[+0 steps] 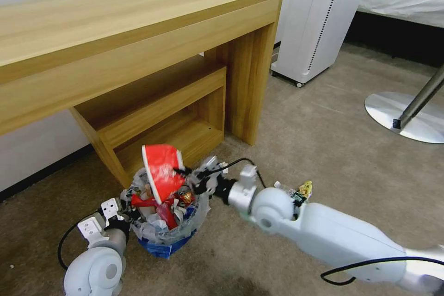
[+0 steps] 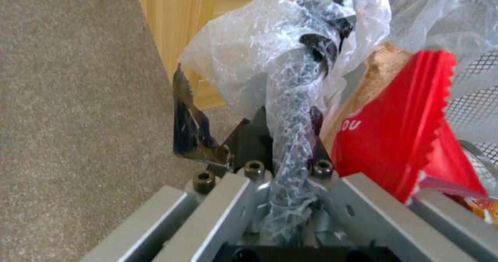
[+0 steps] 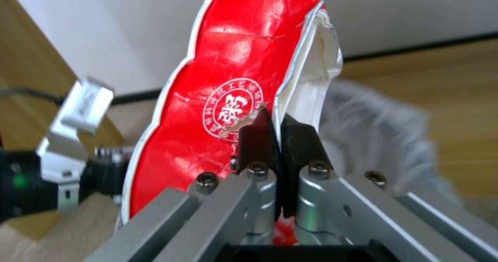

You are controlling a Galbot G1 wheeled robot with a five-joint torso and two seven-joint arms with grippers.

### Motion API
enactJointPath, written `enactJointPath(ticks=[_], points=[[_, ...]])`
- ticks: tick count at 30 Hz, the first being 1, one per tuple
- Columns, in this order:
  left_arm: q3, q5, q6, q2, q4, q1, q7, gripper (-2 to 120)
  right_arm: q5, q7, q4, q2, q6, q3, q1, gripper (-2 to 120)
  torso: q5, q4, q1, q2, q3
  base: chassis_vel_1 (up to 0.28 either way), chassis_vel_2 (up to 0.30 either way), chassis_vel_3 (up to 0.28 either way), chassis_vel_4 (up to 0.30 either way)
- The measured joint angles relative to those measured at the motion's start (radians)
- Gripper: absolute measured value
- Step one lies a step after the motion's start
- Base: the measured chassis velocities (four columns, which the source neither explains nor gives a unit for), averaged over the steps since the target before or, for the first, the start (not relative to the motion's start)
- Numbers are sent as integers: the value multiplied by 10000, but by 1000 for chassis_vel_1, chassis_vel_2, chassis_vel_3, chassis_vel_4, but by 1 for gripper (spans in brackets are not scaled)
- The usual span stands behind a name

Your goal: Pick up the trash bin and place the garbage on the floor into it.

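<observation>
Trash bin [image 1: 163,231]: sits on the beige floor [image 1: 323,148] right by the foot of the wooden desk [image 1: 138,55], already filled with litter that lies below its rim.

Left gripper [image 2: 290,137]: at the bin's near side, fingers pressed together on a twisted rope of the clear plastic liner [image 2: 290,110], and maybe the rim beneath it; I cannot tell how much rim is in the bite.

Right gripper [image 3: 272,137]: hovering over the bin mouth, dark pads pinching the edge of the red cup [image 3: 228,98], which is squashed flat and tilted above the heap.

Cup handling: I judge it light, thin paper, already crumpled, so it flexes rather than resists; the wall edge is a fair hold, though a thin pinch could slip.

Red wrapper [image 2: 404,129]: jammed upright inside the bin beside the liner; soft, crinkly, near weightless.

Bin handling: light but top-heavy with the pile; the liner is slick and stretchy, so a hold on film alone looks unreliable. The stiff dark rim would be the firmer spot.

Risk: little room left, so the cup may perch and tumble back out.
</observation>
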Motion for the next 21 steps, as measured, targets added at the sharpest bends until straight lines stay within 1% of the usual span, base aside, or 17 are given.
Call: enactJointPath(ticks=[2,3,5,11,14,21], points=[[-25,2,0,-12,-37,13,0,0,157,423,-52,210,-321,-315,211,0,0,0,0,0,0,0,0,0,0],[-25,2,0,-12,-37,13,0,0,157,423,-52,210,-321,-315,211,0,0,0,0,0,0,0,0,0,0],[-58,10,-1,-19,-71,28,-2,0,248,924,-71,354,-610,-569,393,0,1,0,0,0,0,0,0,0,0],[-70,29,-17,-57,-99,60,-2,0,347,1465,-63,385,-970,-729,554,0,0,-1,0,0,0,0,0,0,0],[-70,60,-50,-86,-130,82,-2,0,472,2025,-17,411,-1424,-924,627,0,0,-2,0,0,0,0,0,0,0],[-105,94,-72,-107,-143,120,1,0,625,2588,9,605,-1967,-1235,636,0,1,-1,0,-1,0,0,0,0,0]])
